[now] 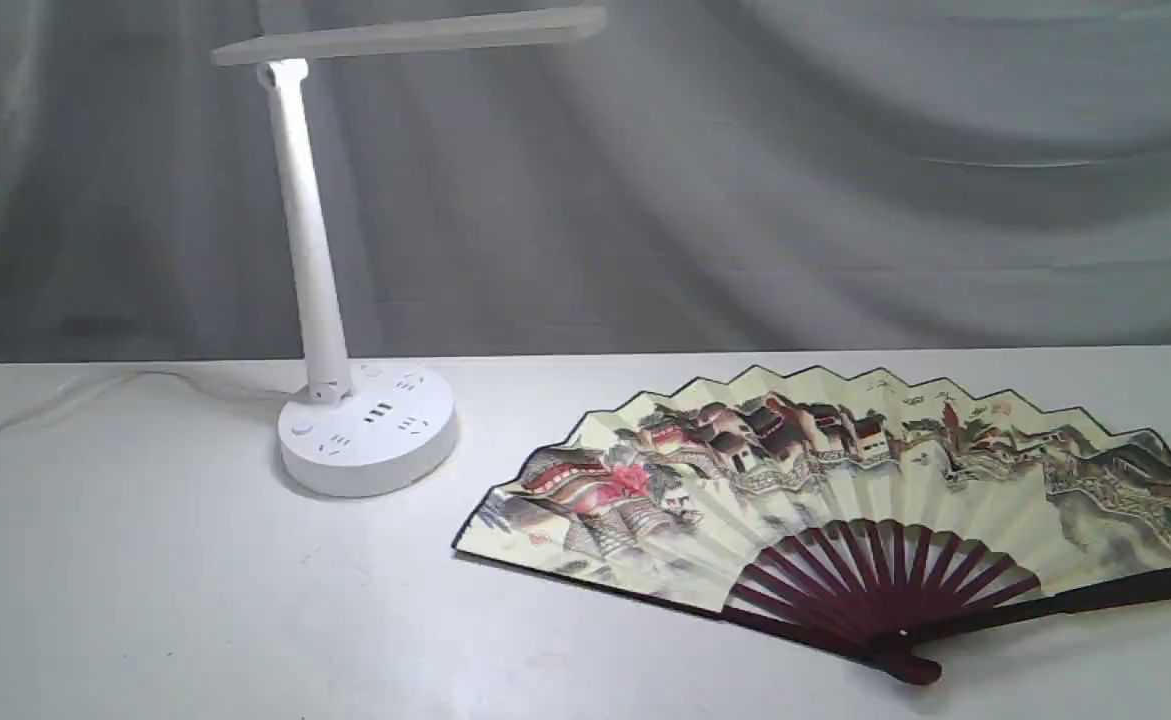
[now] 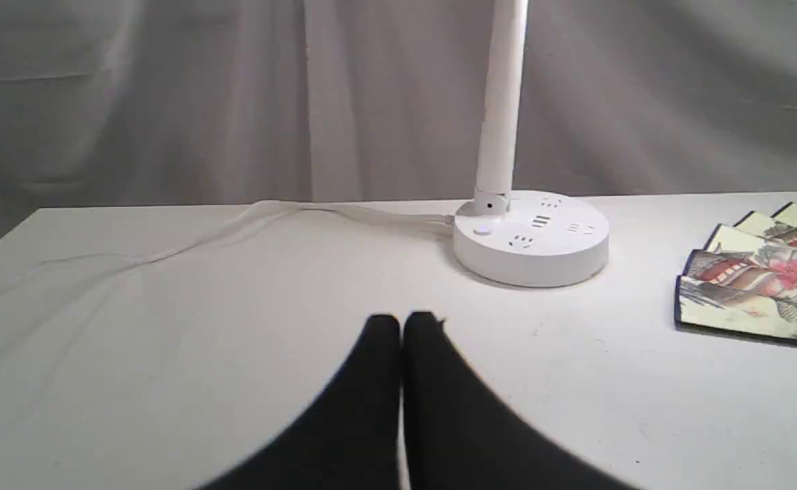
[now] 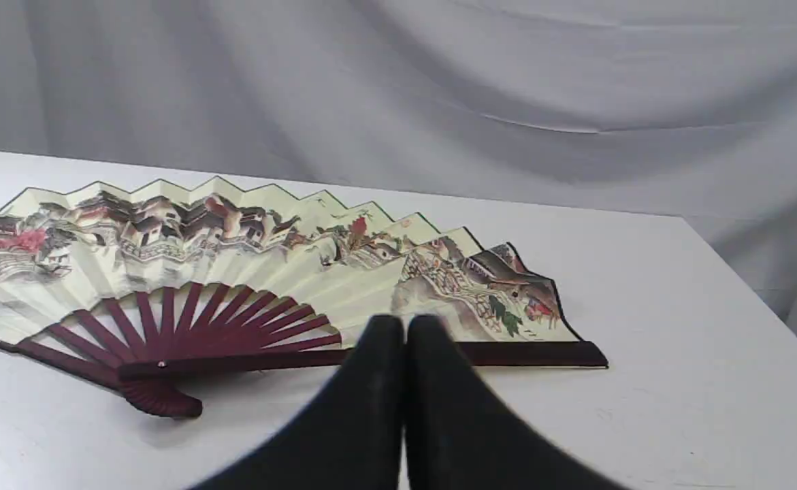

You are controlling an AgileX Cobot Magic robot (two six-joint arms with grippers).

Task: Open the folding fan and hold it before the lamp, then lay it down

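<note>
Exterior view: large cream paper folding fan with maroon ribs [image 3: 235, 272] lies spread flat on the white desk [image 3: 677, 408], right half | right gripper [image 3: 405, 327], pinched shut and empty, well above the desk, the nearer arm | left gripper [image 2: 401, 323], likewise closed and empty, faces white plastic desk lamp [image 2: 531, 238]

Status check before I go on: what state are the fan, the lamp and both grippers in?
folding fan: spread open, lying flat on the table, not held.
lamp: upright on its base, head bar level, no glow visible.
left gripper: shut, empty, well above the table.
right gripper: shut, empty, well above the table.
</note>
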